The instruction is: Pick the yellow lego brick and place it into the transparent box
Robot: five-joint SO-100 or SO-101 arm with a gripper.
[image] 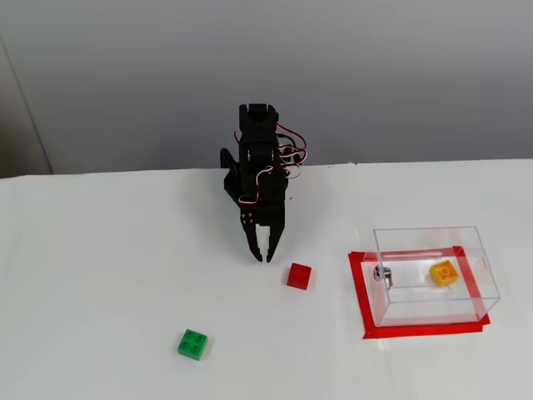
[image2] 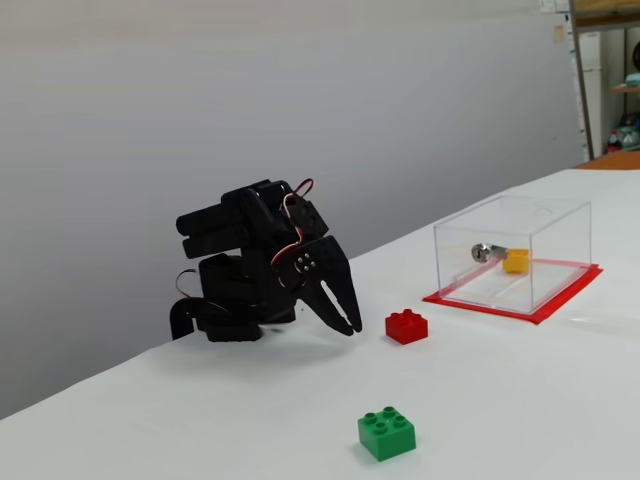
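Observation:
The yellow lego brick (image: 444, 272) (image2: 516, 261) lies inside the transparent box (image: 433, 242) (image2: 545, 215), on its floor near a small metal fitting on one wall. In both fixed views my black gripper (image: 264, 257) (image2: 352, 327) is folded low near the arm's base, well apart from the box. Its fingertips point down just above the table, nearly together with only a narrow gap and nothing between them.
A red brick (image: 299, 276) (image2: 406, 326) sits on the white table just beside the gripper tips. A green brick (image: 192, 343) (image2: 386, 433) lies nearer the front. The box stands on a red tape frame (image: 363, 300) (image2: 560, 306).

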